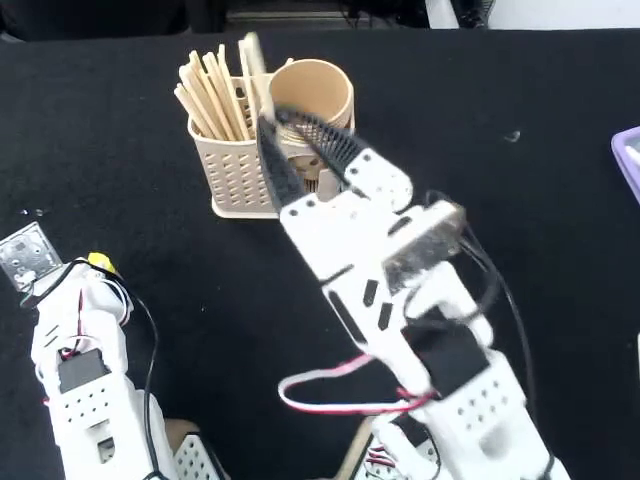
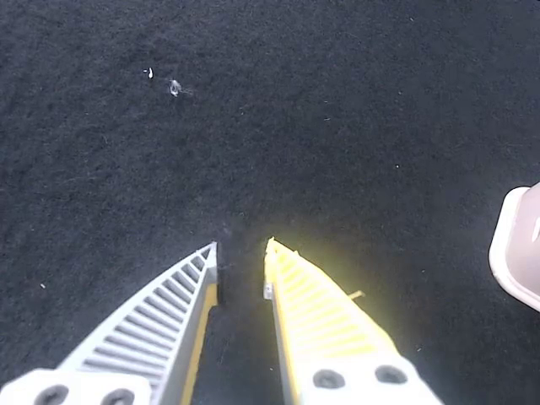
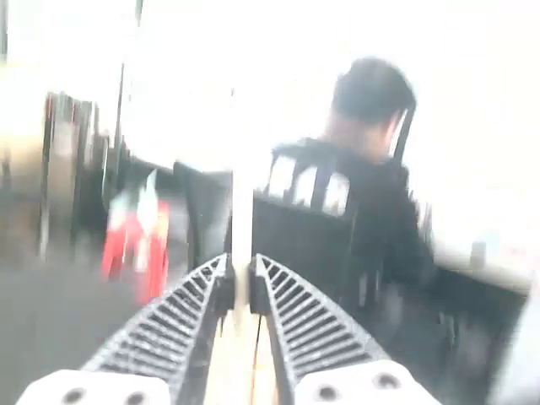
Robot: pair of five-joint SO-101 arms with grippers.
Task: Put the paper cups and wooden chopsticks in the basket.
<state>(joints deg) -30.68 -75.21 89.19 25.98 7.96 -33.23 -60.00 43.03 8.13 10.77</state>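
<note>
Black cloth: lies under everything.
Basket: beige, with wooden chopsticks and a paper cup inside.
Right gripper: over the basket, hiding its side, pinching one chopstick.
Left gripper: a little apart, empty.

The basket stands near the far edge of the table, left of the middle. Wooden chopsticks stand in its left part and a paper cup in its right part. The right gripper is above the basket, one chopstick between its fingers. The left gripper is over the table's left side.
</note>
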